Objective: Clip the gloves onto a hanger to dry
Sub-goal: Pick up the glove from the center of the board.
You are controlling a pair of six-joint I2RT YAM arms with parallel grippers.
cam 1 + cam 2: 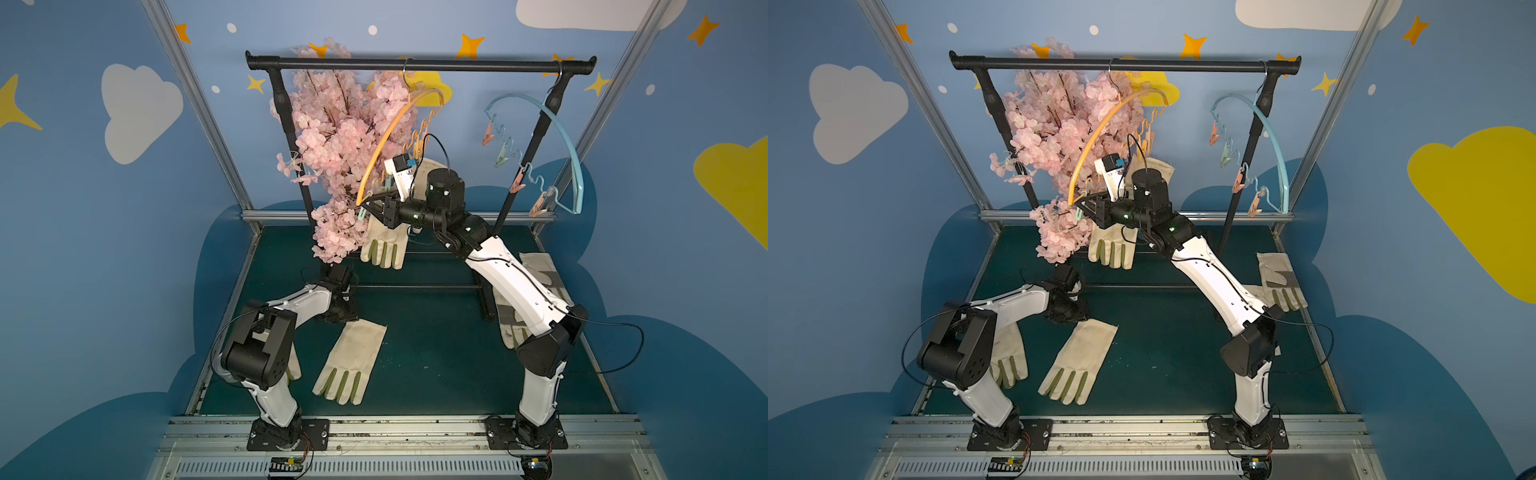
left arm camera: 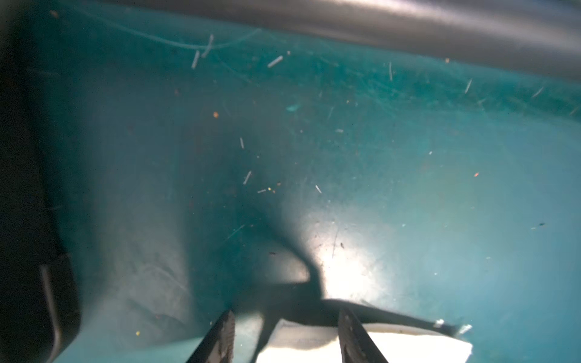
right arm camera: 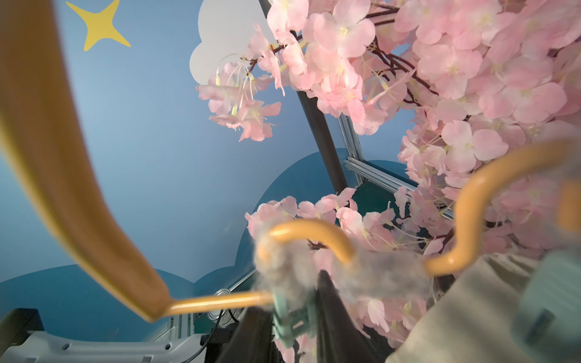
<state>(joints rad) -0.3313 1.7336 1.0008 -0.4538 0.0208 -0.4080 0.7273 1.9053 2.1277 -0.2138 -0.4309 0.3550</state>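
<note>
Clamped between the fingers of the right gripper (image 1: 365, 205): a teal clip (image 3: 290, 317) at the low end of the orange hanger (image 1: 386, 139), itself hooked on the black rail (image 1: 415, 64) beside the pink blossom branch (image 1: 332, 145).

Hanging from that hanger, cuff up and fingers down, above the bench's back edge: the hanging glove (image 1: 382, 249).

Low over the bench, toward its left edge: the left gripper (image 2: 286, 314), fingers parted and gripping nothing, above a cuff corner of the flat glove (image 1: 349, 361), which is spread on the green mat (image 1: 428, 332) with its fingers toward the front edge.

Partly hidden under the left arm: a third glove (image 1: 1009, 357).

Along the right edge, partly under the right arm: further gloves (image 1: 1277, 278).

Hooked at the rail's right end: the blue hanger (image 1: 575, 166), clips dangling.
</note>
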